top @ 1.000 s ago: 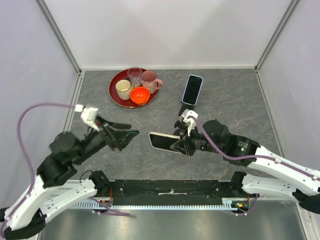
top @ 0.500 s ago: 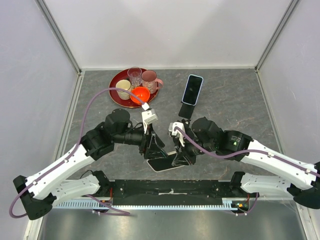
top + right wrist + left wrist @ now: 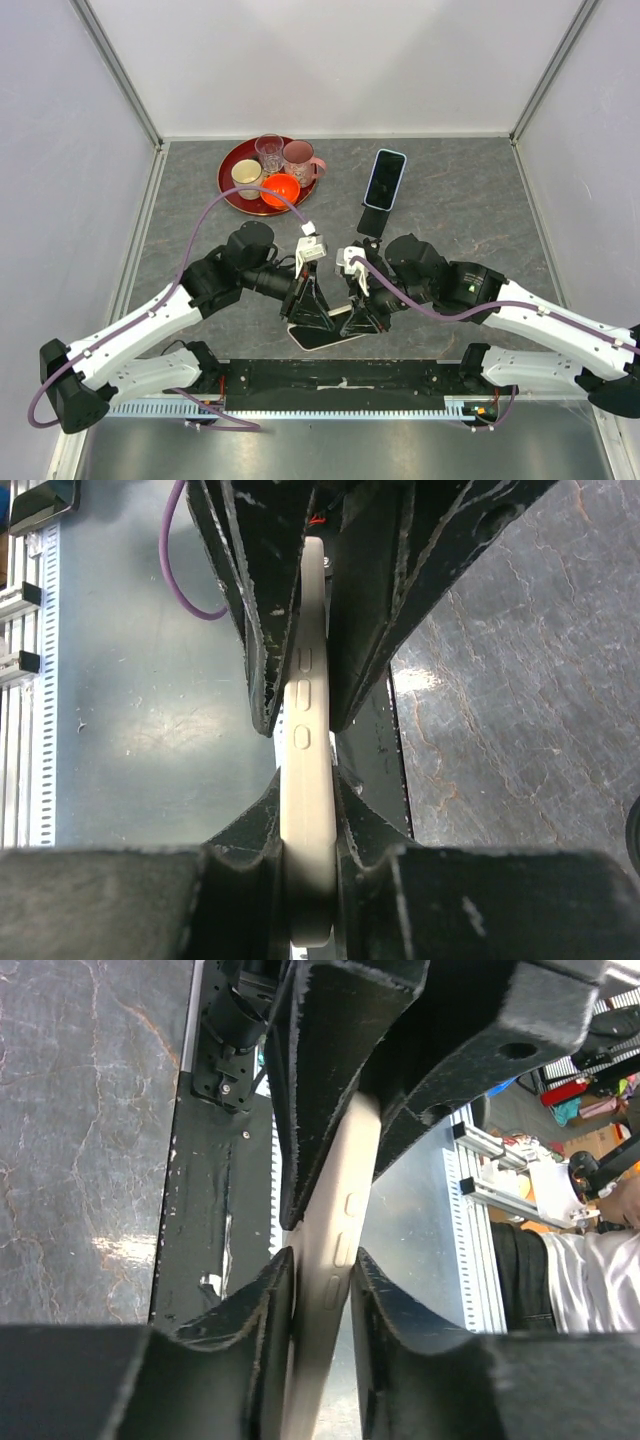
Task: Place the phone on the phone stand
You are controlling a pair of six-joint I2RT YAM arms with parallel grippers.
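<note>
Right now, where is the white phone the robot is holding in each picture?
Top external: the white phone is low in the middle.
Left wrist: its cream edge runs up the middle.
Right wrist: its edge runs up the middle too.
Shared landmark: the grey stone table, on the left in the left wrist view, on the right in the right wrist view.

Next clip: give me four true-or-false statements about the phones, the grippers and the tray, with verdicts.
1. The left gripper and right gripper both clamp the white phone. True.
2. The phone stand holds nothing. False: a dark phone leans on it.
3. The red tray holds cups and an orange bowl. True.
4. The white phone sits on the tray. False: it is held near the table's front edge.
</note>
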